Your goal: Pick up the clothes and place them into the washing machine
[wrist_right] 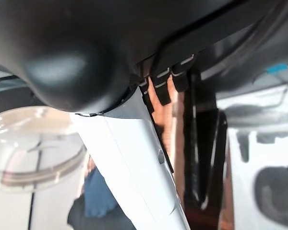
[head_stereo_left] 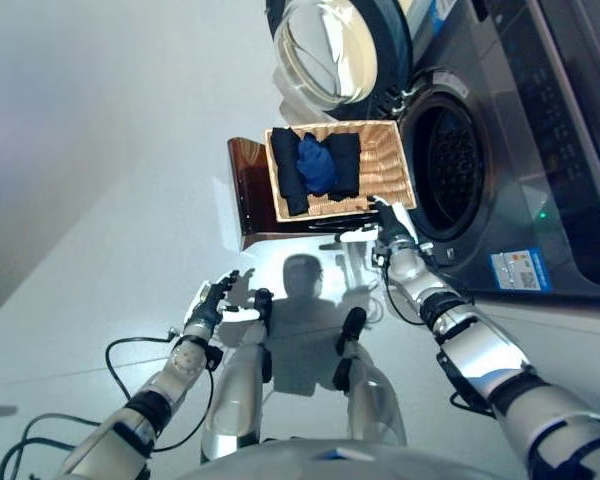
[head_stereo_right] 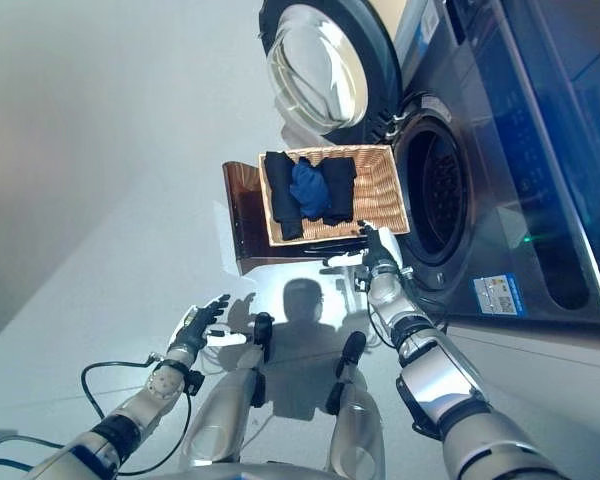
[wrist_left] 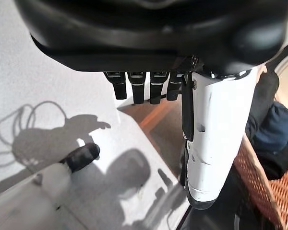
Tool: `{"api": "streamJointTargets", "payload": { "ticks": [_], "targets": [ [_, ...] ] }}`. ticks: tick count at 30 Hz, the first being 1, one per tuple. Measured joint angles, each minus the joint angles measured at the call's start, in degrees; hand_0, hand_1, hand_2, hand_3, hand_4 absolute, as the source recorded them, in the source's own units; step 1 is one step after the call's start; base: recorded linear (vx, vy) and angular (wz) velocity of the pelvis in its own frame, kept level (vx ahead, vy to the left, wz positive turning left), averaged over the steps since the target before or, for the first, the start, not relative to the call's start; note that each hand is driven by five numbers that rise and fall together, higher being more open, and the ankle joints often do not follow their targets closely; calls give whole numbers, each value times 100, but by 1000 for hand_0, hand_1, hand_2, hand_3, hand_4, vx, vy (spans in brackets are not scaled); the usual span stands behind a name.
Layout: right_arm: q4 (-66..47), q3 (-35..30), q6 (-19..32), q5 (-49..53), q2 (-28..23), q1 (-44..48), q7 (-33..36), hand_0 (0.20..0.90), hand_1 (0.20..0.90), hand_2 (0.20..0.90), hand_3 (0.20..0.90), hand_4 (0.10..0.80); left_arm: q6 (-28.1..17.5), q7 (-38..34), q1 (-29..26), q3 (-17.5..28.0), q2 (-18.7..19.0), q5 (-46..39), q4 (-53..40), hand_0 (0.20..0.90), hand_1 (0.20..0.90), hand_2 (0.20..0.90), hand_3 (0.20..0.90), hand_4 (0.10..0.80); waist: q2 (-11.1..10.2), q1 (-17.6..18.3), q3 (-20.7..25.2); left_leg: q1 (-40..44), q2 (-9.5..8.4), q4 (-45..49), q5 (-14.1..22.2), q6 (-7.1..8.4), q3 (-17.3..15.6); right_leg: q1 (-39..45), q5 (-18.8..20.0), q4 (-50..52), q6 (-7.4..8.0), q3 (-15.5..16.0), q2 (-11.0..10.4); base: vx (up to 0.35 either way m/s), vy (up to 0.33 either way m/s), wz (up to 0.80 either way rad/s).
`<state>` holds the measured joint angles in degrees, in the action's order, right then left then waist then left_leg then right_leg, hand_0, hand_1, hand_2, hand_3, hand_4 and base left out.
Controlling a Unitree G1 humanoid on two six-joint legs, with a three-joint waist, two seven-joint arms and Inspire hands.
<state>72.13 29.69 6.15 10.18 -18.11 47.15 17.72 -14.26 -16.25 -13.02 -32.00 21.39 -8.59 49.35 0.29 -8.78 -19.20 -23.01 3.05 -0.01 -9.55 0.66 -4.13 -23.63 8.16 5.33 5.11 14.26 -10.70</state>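
A wicker basket [head_stereo_left: 385, 165] rests on a brown stool [head_stereo_left: 248, 195] beside the washing machine [head_stereo_left: 540, 150]. In it lie dark clothes [head_stereo_left: 290, 170] with a blue garment [head_stereo_left: 317, 164] bunched between them. The machine's round door [head_stereo_left: 330, 50] stands open and its drum [head_stereo_left: 450, 165] is dark inside. My right hand [head_stereo_left: 392, 228] is open, its straight fingers at the basket's near edge, holding nothing. My left hand [head_stereo_left: 212, 300] hangs open low on the left, well short of the stool. The blue garment [wrist_left: 273, 132] also shows past my left hand's white-covered thumb [wrist_left: 213, 139].
The pale floor [head_stereo_left: 100, 180] stretches to the left of the stool. The washing machine's dark front fills the right side, with a label [head_stereo_left: 520, 270] low on it.
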Motion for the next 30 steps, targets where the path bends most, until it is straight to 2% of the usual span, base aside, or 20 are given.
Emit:
{"api": "streamJointTargets", "payload": {
  "ticks": [4, 8, 16, 30],
  "targets": [
    [185, -17, 2, 43, -117, 409, 21, 900, 900, 900, 900, 800, 1, -14, -136, -8, -13, -24, -7, 900, 900, 900, 900, 800, 61, -23, -96, -57, -4, 2, -32, -48, 4, -131, -96, 181, -8, -13, -26, 2, 2, 1],
    [413, -168, 5, 258, -249, 733, 153, 900, 900, 900, 900, 800, -3, -107, -97, 59, 16, -87, -312, 900, 900, 900, 900, 800, 116, -85, -133, -171, -25, 1, -9, -34, -2, -420, -247, 497, -20, -72, -88, 4, 13, -2],
    [632, -286, -2, 445, -455, 772, 243, 900, 900, 900, 900, 800, -6, -265, -121, 151, -9, -105, -483, 900, 900, 900, 900, 800, 180, -144, -166, -515, -64, 179, 14, -58, 57, -749, -311, 699, -29, -83, -147, 7, 6, 3],
    [771, -330, 0, 509, -430, 841, 263, 900, 900, 900, 900, 800, -109, -511, -79, 221, -17, -103, -651, 900, 900, 900, 900, 800, 210, -324, -182, -767, -131, 183, -11, -85, 177, -921, -348, 742, 2, 42, -228, 50, 13, 6]
  ]
}}
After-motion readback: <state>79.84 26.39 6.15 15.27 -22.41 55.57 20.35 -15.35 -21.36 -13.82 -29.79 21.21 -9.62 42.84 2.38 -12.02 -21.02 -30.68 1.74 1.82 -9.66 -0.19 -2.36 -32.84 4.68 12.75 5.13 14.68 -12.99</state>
